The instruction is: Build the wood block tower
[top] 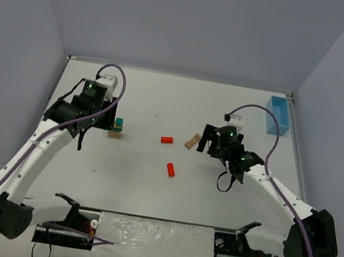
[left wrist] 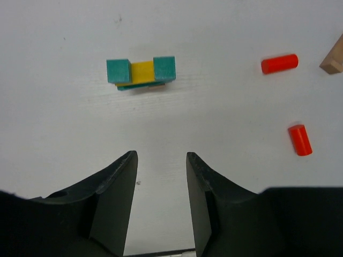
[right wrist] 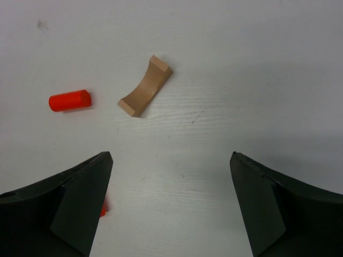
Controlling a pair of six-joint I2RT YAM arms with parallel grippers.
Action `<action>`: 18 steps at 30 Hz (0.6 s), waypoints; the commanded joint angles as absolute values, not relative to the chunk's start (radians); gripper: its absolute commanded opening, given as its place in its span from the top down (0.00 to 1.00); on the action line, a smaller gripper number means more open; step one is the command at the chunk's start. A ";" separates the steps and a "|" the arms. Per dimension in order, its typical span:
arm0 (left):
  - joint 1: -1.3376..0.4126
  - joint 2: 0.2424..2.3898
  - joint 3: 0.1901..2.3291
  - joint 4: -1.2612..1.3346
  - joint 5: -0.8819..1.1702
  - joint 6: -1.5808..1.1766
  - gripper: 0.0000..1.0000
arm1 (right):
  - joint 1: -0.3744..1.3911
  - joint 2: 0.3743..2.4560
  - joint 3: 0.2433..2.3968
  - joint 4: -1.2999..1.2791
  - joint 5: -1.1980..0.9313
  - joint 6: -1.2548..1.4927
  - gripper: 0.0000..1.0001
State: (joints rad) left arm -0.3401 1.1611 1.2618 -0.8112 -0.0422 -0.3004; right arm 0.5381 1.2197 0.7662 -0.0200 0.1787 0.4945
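The partial wood block tower stands left of centre: two teal cubes with a yellow block between them on a flat base, seen in the left wrist view. My left gripper is open and empty, just short of it. Two red cylinders lie loose on the table, also visible in the left wrist view. A tan arch block lies on its side. My right gripper is wide open and empty just right of the arch.
A light-blue rectangular bin stands at the far right edge. White walls close the table at the back and sides. One red cylinder lies left of the arch in the right wrist view.
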 commanded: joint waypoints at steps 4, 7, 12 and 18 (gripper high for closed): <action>-0.333 0.991 1.117 -0.770 0.029 -0.308 0.62 | 0.570 1.479 0.954 0.049 0.362 0.661 0.18; -0.333 0.944 1.054 -0.767 0.045 -0.324 0.62 | 0.577 1.577 1.023 0.048 0.389 0.678 0.21; -0.334 0.876 0.989 -0.770 0.066 -0.373 0.62 | 0.586 1.708 1.099 0.048 0.442 0.730 0.25; -0.333 0.857 0.986 -0.770 0.134 -0.396 0.62 | 0.591 1.825 1.148 0.028 0.475 0.761 0.39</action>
